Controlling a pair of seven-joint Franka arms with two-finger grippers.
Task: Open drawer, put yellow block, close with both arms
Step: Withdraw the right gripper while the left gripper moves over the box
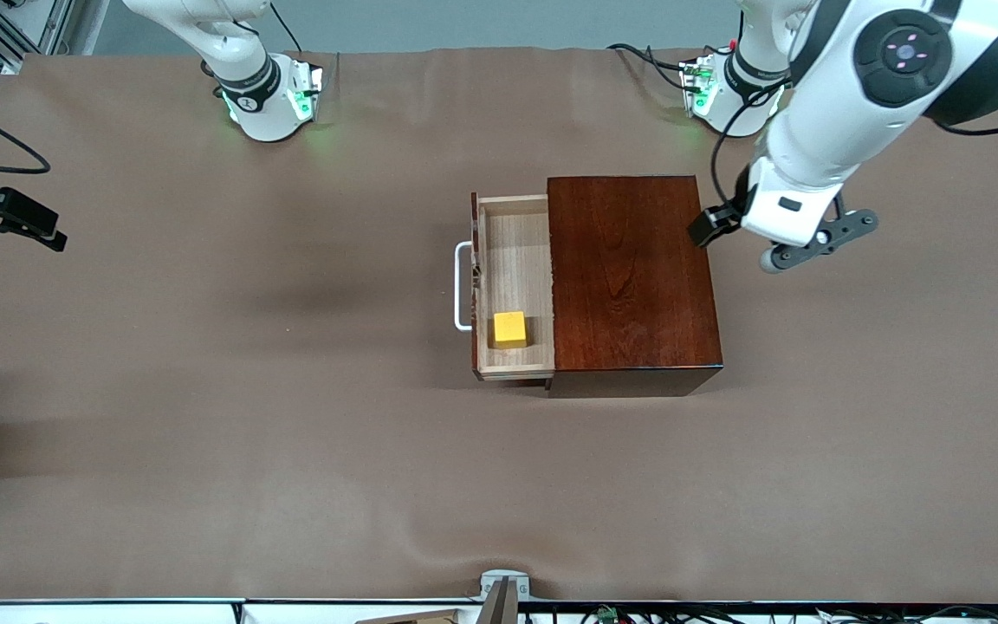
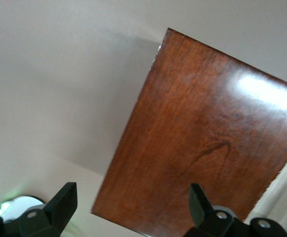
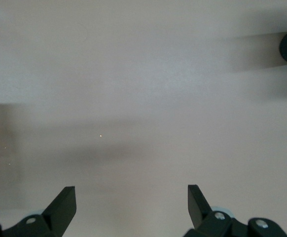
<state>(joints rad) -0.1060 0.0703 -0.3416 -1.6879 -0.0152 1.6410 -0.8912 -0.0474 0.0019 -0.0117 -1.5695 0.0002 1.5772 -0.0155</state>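
One small yellow block [image 1: 509, 329] is seen inside the pale-wood drawer [image 1: 516, 260], pulled out of the glossy mahogany box [image 1: 629, 277]. Left gripper [image 2: 133, 207] is held spread over the box's edge; right gripper [image 3: 132, 202] is held spread, unladen, over the brown table [image 1: 204, 390].

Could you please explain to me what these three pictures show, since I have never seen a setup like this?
These are two white jointed robot arms at a table covered in brown cloth. The large picture looks down from a high camera facing them; the other two come from cameras on each arm's wrist. On the table stands a glossy dark mahogany box with its pale wooden drawer pulled open by a white bar handle. A small bright yellow cube lies inside the drawer. The left pincer hovers open at the box's corner toward the left arm's base, holding nothing. The right pincer, also open and empty, waits over bare cloth at the right arm's end.
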